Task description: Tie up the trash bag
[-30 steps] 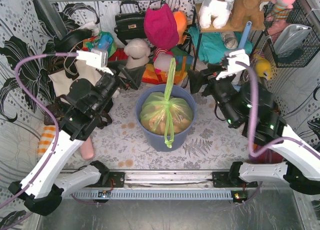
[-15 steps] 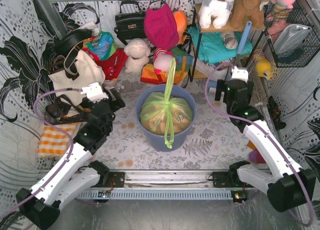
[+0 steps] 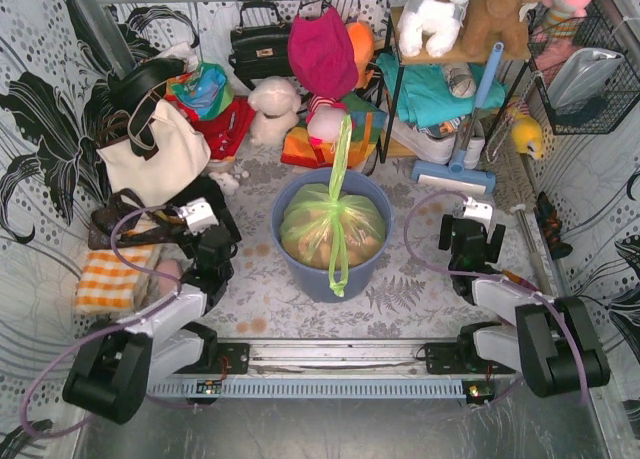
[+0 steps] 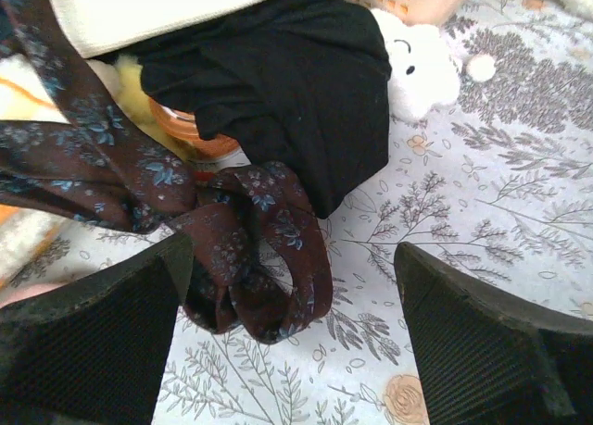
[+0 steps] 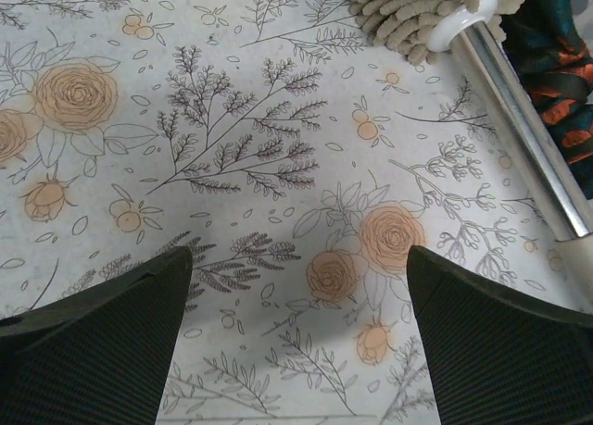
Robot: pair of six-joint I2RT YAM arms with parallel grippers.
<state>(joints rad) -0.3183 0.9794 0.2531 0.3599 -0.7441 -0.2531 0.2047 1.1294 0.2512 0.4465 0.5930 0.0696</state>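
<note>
Black pads (image 4: pixel 83 342) of my left gripper (image 4: pixel 289 337) are standing wide, empty, over a floral scarf (image 4: pixel 269 258). Trash bag (image 3: pixel 332 229) is sitting centre, lower half hidden in the blue bin (image 3: pixel 297 267). Right gripper (image 5: pixel 298 337) is gaping wide too; chrome pole (image 5: pixel 528 138) is running off-frame.

The left arm (image 3: pixel 165 314) and right arm (image 3: pixel 500 297) have white shells with black joints. Lilac cables (image 3: pixel 408 229) loop along both, and the fingers (image 4: pixel 88 342) are black and finely ribbed.
</note>
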